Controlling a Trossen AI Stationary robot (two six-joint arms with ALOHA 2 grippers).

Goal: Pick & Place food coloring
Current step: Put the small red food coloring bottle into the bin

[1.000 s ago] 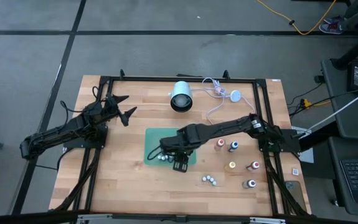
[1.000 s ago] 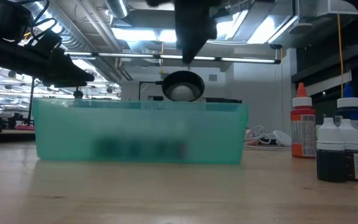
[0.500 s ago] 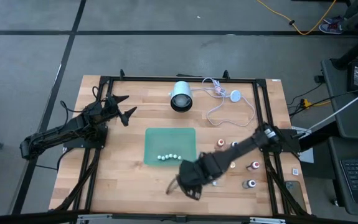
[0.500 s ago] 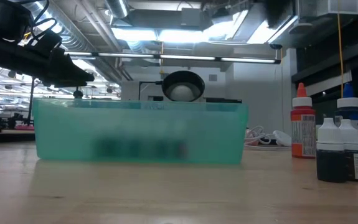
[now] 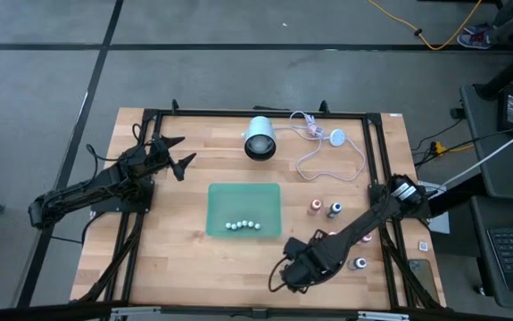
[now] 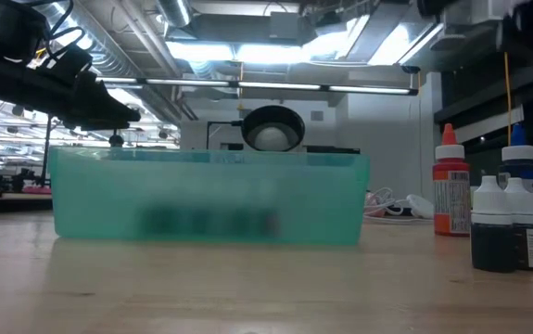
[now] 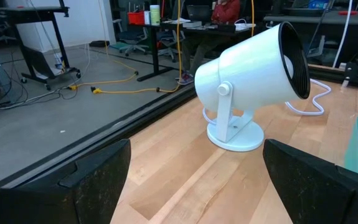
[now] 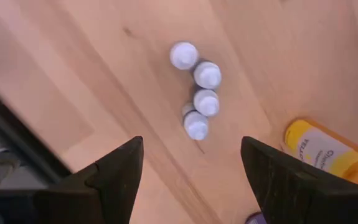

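Table (image 5: 176,259): light wood, framed by dark rails; both arms are mounted at its sides.
Right arm: stretched from the right edge toward the near centre, wrist bent downward.
Left arm: parked at the far left, clear of the work.
Fan (image 5: 260,138): white, seen at the far centre.
Tray (image 5: 244,207): green, at mid-table; a row of small pale-capped bottles (image 5: 243,225) is seen inside.
Right gripper (image 5: 293,278): jaws are spread, nothing held; it is hung over the near right area.
Left gripper (image 5: 181,153): fingers are parted, empty.
Food coloring (image 8: 196,89): four white-capped bottles clustered on the wood just beyond the right fingertips, untouched.
Yellow bottle (image 8: 321,151): standing beside that cluster.
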